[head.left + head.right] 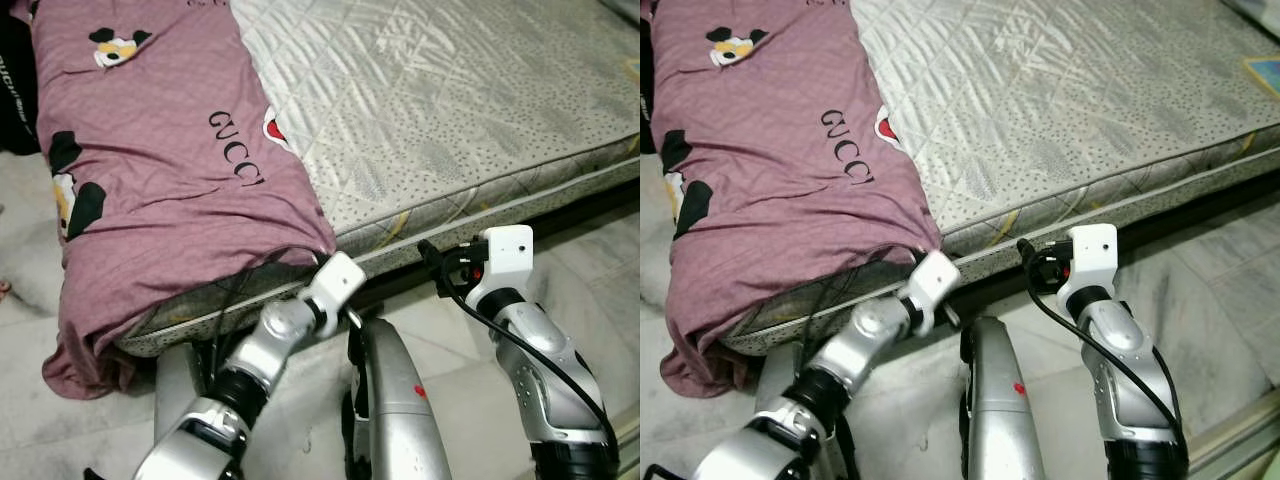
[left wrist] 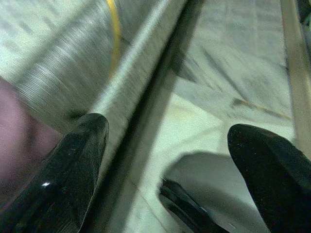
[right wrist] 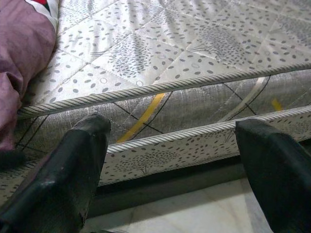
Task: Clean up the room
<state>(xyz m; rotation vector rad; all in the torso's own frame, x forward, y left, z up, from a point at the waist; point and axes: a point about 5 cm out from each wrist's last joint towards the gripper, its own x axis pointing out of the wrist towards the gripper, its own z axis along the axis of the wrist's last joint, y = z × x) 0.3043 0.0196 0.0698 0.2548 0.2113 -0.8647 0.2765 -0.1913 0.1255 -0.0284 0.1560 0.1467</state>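
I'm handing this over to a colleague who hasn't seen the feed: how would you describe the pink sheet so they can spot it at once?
Start at the mattress, quilted grey-white and running across the top of the head views. The pink sheet is draped over its left end and hangs off the corner towards the floor, just above the left gripper. It is the only coloured fabric there, with black lettering and cartoon prints.

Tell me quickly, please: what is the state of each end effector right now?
Left end effector: open, holding nothing, at the mattress edge beside the purple sheet.
Right end effector: open, holding nothing, facing the mattress side.
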